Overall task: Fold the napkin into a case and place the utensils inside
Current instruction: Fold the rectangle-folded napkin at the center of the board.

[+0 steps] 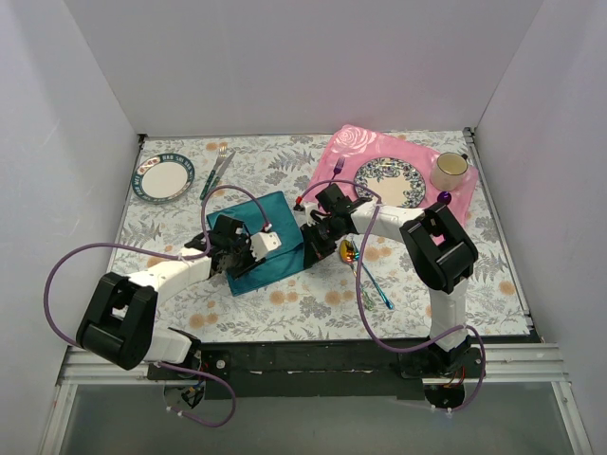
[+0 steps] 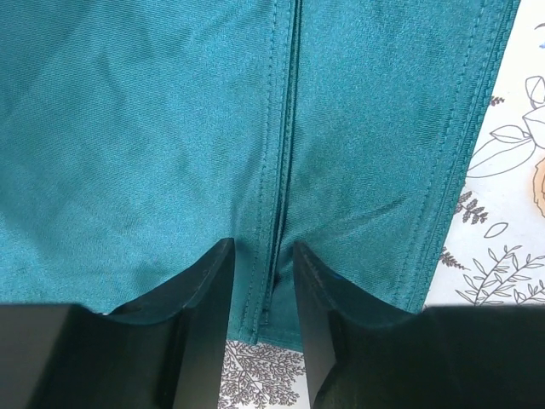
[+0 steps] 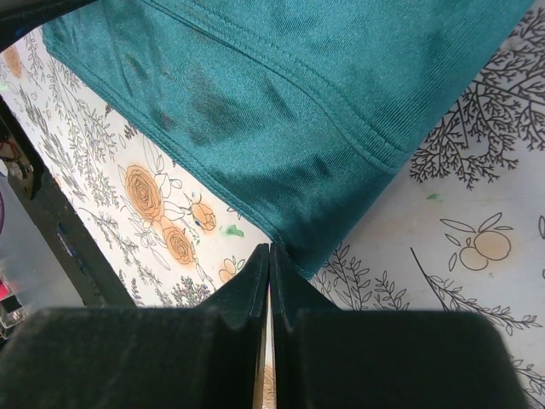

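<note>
The left gripper (image 2: 262,251) has its jaws parted, set astride the centre seam at the near edge of the napkin (image 2: 170,128). The right gripper (image 3: 270,251) has its jaws clenched at the napkin's corner; whether they pinch cloth, I cannot tell. The folded napkin lies mid-desk (image 1: 285,313), with the utensils (image 1: 349,251) at its 4 o'clock.

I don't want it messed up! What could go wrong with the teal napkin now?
The left gripper straddles the two stitched edges meeting on the matte teal cloth napkin; it might pinch just one, opening the fold. The right gripper is shut at a corner, perhaps without cloth. The rainbow metal utensils lie beside the right arm and could get bumped.
</note>
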Robot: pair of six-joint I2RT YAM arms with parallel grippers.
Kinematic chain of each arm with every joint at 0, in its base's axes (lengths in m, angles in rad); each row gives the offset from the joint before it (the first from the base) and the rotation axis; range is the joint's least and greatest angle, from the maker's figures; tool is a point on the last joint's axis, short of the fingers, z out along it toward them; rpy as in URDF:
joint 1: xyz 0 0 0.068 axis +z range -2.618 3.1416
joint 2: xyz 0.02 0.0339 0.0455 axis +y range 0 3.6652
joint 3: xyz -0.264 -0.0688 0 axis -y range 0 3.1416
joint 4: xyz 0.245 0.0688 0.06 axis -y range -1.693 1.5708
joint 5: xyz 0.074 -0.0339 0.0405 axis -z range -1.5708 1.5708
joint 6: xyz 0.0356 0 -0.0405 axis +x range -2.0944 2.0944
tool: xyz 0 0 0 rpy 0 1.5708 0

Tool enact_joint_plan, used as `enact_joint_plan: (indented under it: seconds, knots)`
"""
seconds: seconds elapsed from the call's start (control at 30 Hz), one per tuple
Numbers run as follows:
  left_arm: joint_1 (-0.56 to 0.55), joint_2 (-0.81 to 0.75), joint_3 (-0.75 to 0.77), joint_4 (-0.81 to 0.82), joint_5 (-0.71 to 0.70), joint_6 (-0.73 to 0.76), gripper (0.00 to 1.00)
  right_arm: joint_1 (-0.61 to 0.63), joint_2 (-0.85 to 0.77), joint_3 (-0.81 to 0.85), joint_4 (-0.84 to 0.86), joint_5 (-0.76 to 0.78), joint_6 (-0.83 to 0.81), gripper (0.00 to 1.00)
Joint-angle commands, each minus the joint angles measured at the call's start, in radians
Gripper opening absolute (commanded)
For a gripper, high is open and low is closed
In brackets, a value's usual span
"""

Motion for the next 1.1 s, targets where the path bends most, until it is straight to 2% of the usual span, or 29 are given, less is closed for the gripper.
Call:
enact_joint_plan:
  seconds: [0.0,0.1,0.57,0.77,1.07]
  knots:
    - [-0.006,0.001,-0.017,0.025,-0.024,0.025,0.29,-0.002,-0.002,-0.004,-0.002,-0.001,0.005,0.05]
    - [-0.006,-0.007,-0.017,0.026,-0.024,0.031,0.24,-0.001,-0.005,0.000,-0.005,-0.004,0.003,0.05]
    - [-0.006,0.013,0.014,0.036,-0.045,0.021,0.26,-0.004,-0.008,0.003,-0.009,-0.006,0.005,0.05]
    - [-0.005,0.001,0.015,0.042,-0.047,0.025,0.18,-0.005,-0.008,-0.002,-0.009,-0.009,0.005,0.05]
    - [-0.005,-0.033,0.040,0.003,-0.038,0.041,0.15,-0.005,-0.005,0.003,-0.013,-0.006,0.005,0.05]
